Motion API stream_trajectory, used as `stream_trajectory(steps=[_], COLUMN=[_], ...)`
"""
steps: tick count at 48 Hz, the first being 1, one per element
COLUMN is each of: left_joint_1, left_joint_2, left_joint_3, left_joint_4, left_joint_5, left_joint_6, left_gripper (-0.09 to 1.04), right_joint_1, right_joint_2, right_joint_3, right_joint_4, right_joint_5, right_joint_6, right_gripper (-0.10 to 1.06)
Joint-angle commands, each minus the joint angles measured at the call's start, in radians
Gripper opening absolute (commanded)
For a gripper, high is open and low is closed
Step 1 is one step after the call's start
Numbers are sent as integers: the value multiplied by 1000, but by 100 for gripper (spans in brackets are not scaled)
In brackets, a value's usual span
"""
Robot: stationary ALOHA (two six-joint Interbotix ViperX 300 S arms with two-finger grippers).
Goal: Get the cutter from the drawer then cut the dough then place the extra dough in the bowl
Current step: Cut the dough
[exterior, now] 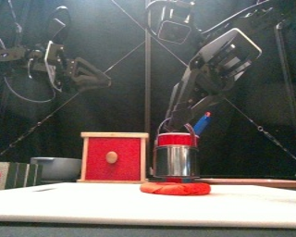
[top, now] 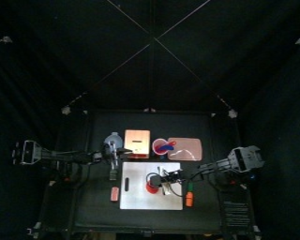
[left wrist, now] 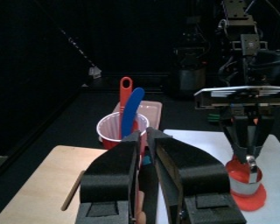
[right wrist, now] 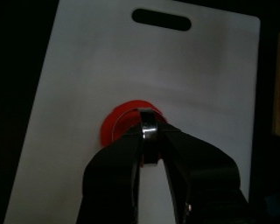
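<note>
Gripping cutter [exterior: 176,162] by wire handle in right hand [right wrist: 150,131], just above dough [exterior: 176,188] atop white board [right wrist: 95,70]; left hand [left wrist: 149,144] part open, empty. May lift dough along if stuck inside cutter.

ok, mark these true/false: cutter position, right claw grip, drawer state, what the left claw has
1. The cutter is just above the dough, on the white board. True.
2. The right claw is shut on the cutter's wire handle. True.
3. The drawer is pulled out of the wooden box. False: the red drawer front sits flush in the box.
4. The left claw holds the blue knife. False: that knife stands in the red cup, and the left claw is part open and empty.
</note>
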State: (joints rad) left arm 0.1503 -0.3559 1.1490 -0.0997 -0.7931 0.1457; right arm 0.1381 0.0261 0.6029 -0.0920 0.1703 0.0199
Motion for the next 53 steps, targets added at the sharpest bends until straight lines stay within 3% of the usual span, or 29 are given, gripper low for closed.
stream_trajectory(steps=[1, 15, 23, 32, 45, 53], left_joint_1=[-2, -3, -20, -103, -319, -413], left_joint_2=[0, 0, 14, 81, 270, 370], left_joint_3=[-8, -3, -8, -17, -114, -187], left_joint_4=[-2, 0, 2, -23, -202, -252], left_joint_5=[-3, -3, -3, -6, -78, -120], left_joint_6=[2, 3, 6, -11, 31, 43], left_gripper=[59, 59, 59, 67, 79, 83], right_joint_1=[-2, 5, 8, 6, -21, -51], right_joint_2=[-3, 17, 5, -28, -147, -201], right_joint_3=[-29, -31, -35, -32, 104, 282], right_joint_4=[14, -6, -15, -17, 21, -8], right_joint_5=[-11, -11, -15, -60, -295, -581], right_joint_6=[0, -2, 2, 0, -5, -25], right_gripper=[57, 58, 66, 72, 72, 72])
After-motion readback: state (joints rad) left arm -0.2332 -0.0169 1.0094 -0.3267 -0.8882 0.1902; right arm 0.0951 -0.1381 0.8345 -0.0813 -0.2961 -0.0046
